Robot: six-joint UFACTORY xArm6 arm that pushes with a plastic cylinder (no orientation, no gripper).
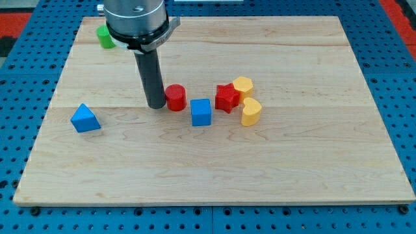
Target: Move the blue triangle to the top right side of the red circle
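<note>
Pale wooden board, planked with visible grain and seams, laid on a blue perforated base studded with regular holes; a strip of red showing at the view's top corners. Dark straight rod descending from a grey cylindrical mount, my tip planted on the board just beside the small red cylinder-shaped circle block, on its left side in view, touching or nearly so; cannot tell which. No jaws on this tool, a plain rod end only, nothing pinched. Blue plastic triangle block lying well apart toward the view's left, below and left of my tip. Blue plastic cube just below and right of the red circle. Red star-like block further right, touching a yellow rounded block; second yellow rounded block just below. Green block at the view's top left, partly hidden behind the mount, shape not made out.
</note>
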